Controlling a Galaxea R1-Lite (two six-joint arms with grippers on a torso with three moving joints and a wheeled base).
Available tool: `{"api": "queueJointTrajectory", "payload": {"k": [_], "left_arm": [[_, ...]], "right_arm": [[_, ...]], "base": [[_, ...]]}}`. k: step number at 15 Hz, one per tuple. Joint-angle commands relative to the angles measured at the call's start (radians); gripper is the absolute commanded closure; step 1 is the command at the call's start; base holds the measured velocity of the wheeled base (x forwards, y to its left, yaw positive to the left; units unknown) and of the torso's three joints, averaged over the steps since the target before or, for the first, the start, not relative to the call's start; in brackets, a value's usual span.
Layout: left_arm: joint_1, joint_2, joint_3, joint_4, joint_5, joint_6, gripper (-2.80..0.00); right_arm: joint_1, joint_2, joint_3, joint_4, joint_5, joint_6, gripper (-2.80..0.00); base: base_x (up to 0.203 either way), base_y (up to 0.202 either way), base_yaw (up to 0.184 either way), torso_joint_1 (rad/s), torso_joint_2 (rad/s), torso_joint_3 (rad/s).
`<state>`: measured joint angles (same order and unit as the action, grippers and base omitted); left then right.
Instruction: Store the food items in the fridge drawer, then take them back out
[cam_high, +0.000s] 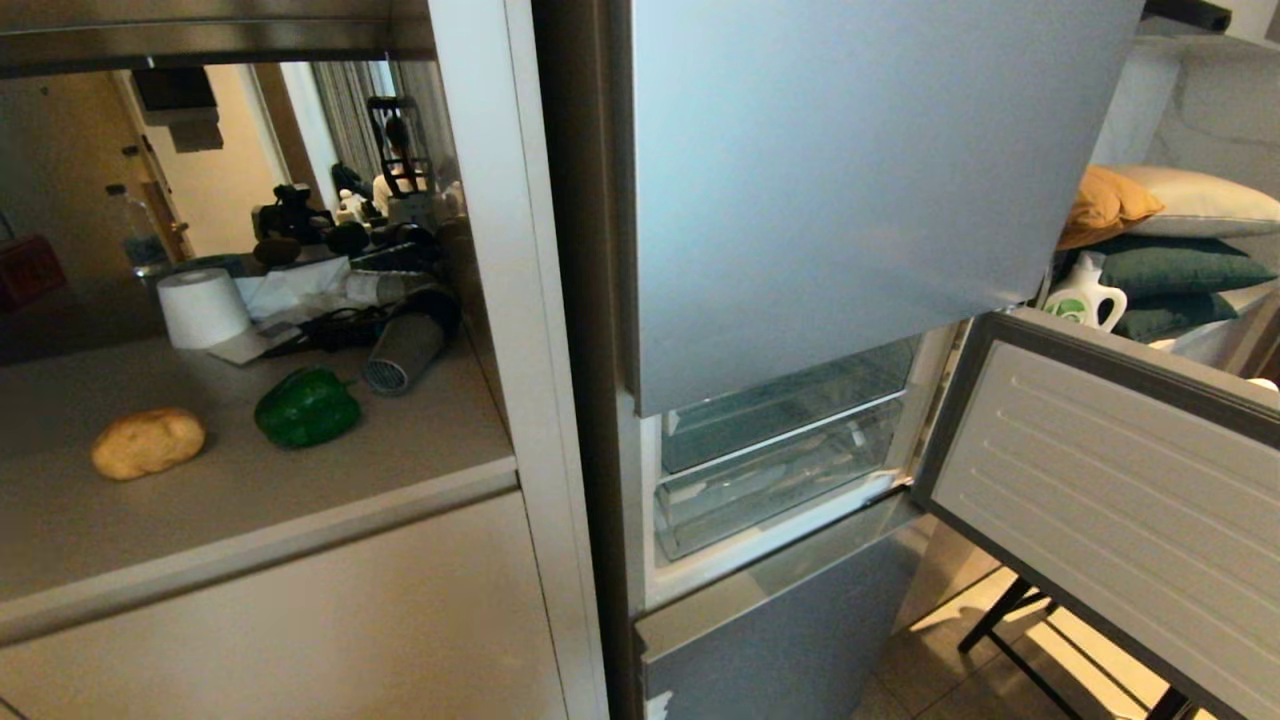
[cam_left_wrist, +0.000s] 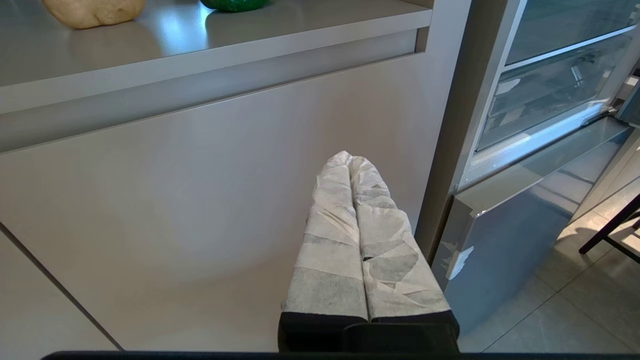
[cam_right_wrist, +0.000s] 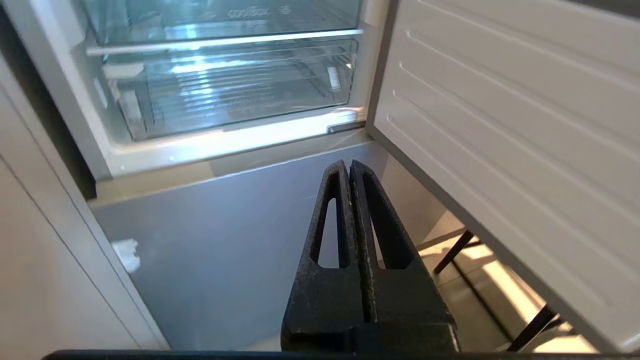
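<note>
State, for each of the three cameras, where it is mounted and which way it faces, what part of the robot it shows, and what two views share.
Head view: on the robot's head, looking down at the counter with potato and bell pepper, and the open fridge; no arm shows.
Left wrist view: behind the left gripper, jaws shut, facing the cabinet front.
Right wrist view: behind the right gripper, jaws shut, facing the fridge drawer.
Shared: all views show the drawer.

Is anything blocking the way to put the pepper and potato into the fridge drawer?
The fridge door is open, but the fridge drawer is pushed in, so its own front blocks it. The green pepper and potato sit uncovered on the counter.
</note>
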<state>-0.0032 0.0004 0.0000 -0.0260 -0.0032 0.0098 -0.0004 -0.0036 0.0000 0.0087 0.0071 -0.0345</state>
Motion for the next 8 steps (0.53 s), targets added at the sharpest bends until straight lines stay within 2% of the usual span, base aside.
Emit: {"api": "queueJointTrajectory", "payload": {"k": [1,8], "left_arm": [[0.000,0.001,0.011,-0.002,0.000,-0.001,0.00],[0.000,0.001,0.011,0.000,0.000,0.001,0.00]], "right_arm": [[-0.001,0.004,0.000,-0.001,-0.004,0.025,0.00],[-0.001,0.004,0.000,-0.001,-0.007,0.033,0.00]], "base": [[0.000,0.000,0.000,0.000,0.00,0.000],[0.000,0.000,0.000,0.000,0.00,0.000]]}}
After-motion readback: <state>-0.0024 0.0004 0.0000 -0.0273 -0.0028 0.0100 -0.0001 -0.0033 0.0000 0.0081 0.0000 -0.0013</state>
